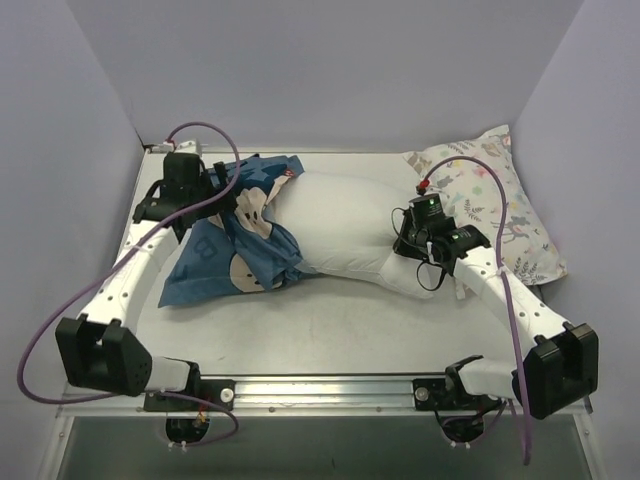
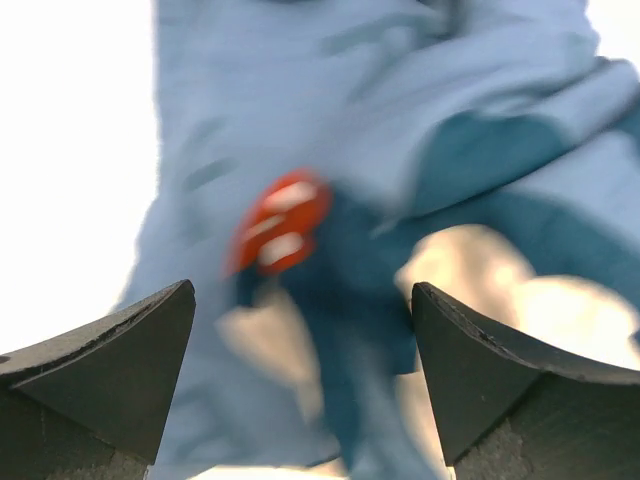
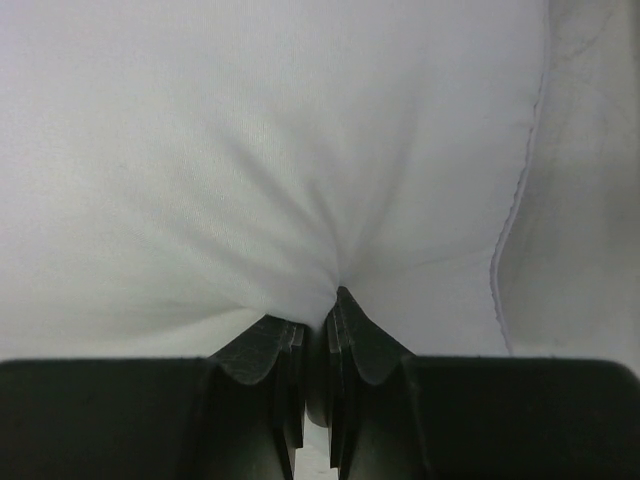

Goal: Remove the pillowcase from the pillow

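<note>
The pillowcase (image 1: pixel 225 255) bunched left, pillow (image 1: pixel 345 225) centre.
Centre-right, the right gripper (image 3: pixel 318 305) clenches the pillow; the left gripper (image 2: pixel 302 295) gapes over the pillowcase.

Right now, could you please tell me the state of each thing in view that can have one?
Plain white stuffed pillow: mostly bare, pinched at its right end.
Dark-blue printed fabric pillowcase: bunched over that pillow's left end, not fully off.
Left gripper: open above the pillowcase, holding nothing.
Right gripper: shut on the pillow's fabric.
Small floral-print white pillow: lying untouched at the far right.
</note>
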`<action>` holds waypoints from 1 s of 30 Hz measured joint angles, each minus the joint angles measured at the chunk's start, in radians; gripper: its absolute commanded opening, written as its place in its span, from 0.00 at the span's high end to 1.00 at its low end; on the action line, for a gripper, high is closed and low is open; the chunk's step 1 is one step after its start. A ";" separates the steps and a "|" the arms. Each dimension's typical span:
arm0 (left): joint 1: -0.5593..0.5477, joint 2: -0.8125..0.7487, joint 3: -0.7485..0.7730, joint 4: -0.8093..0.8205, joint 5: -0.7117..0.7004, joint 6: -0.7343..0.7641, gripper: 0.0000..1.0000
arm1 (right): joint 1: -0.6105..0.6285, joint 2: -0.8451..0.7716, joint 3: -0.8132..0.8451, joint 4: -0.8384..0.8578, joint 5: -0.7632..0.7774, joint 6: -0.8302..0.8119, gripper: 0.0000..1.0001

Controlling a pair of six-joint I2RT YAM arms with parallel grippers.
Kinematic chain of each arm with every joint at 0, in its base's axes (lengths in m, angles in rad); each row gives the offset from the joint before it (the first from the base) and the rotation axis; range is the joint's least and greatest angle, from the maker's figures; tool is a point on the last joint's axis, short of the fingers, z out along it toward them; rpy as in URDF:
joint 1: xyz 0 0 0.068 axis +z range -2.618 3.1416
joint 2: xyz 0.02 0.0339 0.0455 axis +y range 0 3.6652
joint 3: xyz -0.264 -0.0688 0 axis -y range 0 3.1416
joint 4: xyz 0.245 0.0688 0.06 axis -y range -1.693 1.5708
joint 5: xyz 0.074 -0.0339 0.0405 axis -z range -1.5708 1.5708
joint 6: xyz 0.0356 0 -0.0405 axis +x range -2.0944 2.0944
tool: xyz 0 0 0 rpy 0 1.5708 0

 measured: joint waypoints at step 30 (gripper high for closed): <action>0.067 -0.300 -0.548 0.065 0.137 -0.209 0.03 | 0.577 0.459 0.409 0.035 0.315 -0.486 0.07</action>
